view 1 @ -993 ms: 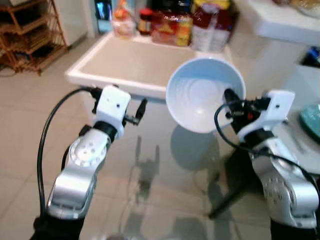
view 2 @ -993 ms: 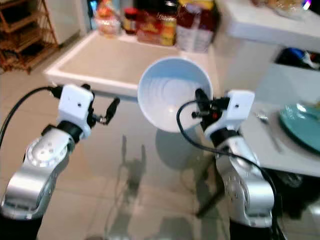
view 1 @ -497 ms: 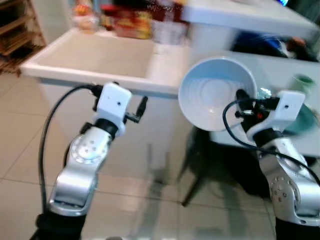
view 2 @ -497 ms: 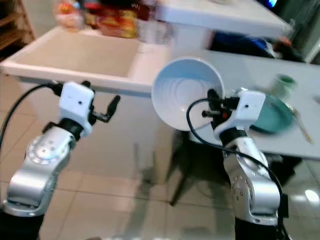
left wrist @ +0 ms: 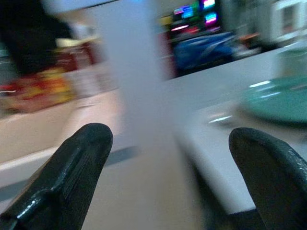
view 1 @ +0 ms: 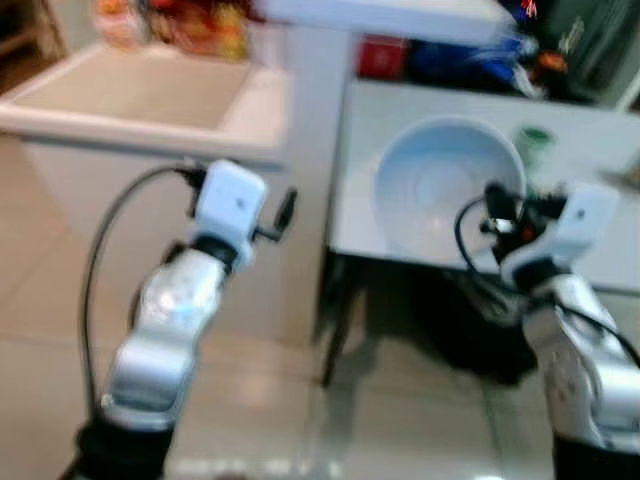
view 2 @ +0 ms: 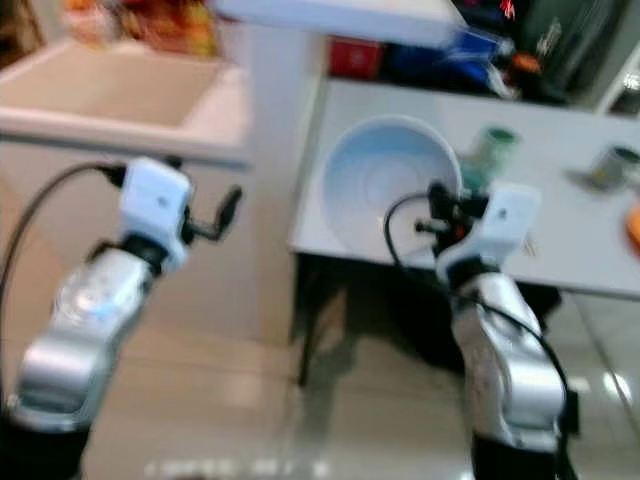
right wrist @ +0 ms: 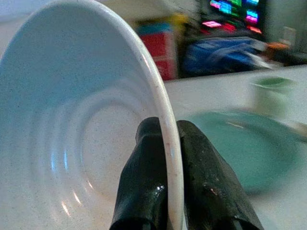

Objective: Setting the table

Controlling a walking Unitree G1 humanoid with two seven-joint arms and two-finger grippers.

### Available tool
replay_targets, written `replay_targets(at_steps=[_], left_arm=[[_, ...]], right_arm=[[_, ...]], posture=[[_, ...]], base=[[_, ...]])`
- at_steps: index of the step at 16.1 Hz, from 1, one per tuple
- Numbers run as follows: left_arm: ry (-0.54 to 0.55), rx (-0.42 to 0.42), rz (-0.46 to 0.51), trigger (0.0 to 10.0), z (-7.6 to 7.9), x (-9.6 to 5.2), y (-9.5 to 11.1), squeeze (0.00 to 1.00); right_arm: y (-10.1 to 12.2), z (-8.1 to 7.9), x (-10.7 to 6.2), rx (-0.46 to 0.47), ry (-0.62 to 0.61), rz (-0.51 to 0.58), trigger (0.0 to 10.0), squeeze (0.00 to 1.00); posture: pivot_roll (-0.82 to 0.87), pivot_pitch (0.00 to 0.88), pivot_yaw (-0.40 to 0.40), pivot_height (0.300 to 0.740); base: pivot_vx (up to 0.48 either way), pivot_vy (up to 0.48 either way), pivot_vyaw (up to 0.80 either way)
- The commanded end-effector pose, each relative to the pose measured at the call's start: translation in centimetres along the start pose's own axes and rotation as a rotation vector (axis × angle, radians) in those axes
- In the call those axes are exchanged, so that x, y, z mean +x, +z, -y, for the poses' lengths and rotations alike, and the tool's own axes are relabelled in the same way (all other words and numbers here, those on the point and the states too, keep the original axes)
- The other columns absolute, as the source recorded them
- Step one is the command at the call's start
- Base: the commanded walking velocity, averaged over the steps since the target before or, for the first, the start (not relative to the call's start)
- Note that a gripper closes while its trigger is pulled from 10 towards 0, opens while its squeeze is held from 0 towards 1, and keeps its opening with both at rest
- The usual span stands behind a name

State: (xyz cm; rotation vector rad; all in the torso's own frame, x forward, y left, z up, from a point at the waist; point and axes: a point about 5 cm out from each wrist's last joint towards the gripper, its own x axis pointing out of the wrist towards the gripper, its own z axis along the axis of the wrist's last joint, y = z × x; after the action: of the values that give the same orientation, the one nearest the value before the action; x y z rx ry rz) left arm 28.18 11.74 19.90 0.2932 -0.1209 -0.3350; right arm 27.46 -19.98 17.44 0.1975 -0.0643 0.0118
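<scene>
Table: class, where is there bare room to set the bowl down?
The table is bare along its near left edge, beside the cup. Further right it is more crowded. The right gripper pinches the bowl by its rim.

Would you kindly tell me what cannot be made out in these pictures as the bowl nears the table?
- Counter items: motion blur in the left eye view leaves labels unreadable.
- Teal plate: near edge hidden behind the white bowl and right gripper in the right wrist view.
- Green cup: blurred; contents unknown.
- Left gripper: holds nothing.
</scene>
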Motion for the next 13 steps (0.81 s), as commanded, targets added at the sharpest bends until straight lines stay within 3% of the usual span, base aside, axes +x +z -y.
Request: replay_targets(at_steps=[1,3,4,5,8,13], left_arm=[[-0.005,0.019,0.013,10.0,-0.17,0.05,0.35,0.00],[-0.004,0.017,0.013,10.0,-0.18,0.07,0.36,0.00],[0.068,-0.044,0.010,10.0,-0.75,0.27,0.27,0.00],[0.083,-0.051,0.019,10.0,-0.93,0.35,0.37,0.00],[0.047,-0.066,0.010,10.0,-0.89,0.42,0.32,0.00],[0.027,-0.090,0.020,10.0,-0.73,0.45,0.53,0.00]], right_arm=[[0.86,-0.09,0.17,-0.008,-0.004,0.034,10.0,0.00],[0.69,-0.05,0.17,-0.008,-0.012,0.027,10.0,0.00],[0.39,0.05,0.25,0.015,-0.028,0.004,10.0,0.00],[0.17,0.12,0.32,0.016,-0.036,-0.016,10.0,0.00],[0.08,-0.05,0.38,0.034,-0.030,-0.026,10.0,0.00],[0.12,-0.33,0.72,0.039,-0.020,-0.035,10.0,0.00]], posture=[[0.06,0.001,-0.047,0.740],[0.06,0.002,-0.048,0.740],[0.06,0.003,-0.047,0.740],[0.06,0.003,-0.047,0.740],[0.06,0.008,-0.046,0.740],[0.05,0.018,-0.045,0.740]], base=[[0.000,-0.480,0.00],[0.000,-0.480,0.00],[0.000,0.000,0.00],[0.000,0.000,0.00],[0.000,0.000,0.00],[0.364,0.000,-0.46]])
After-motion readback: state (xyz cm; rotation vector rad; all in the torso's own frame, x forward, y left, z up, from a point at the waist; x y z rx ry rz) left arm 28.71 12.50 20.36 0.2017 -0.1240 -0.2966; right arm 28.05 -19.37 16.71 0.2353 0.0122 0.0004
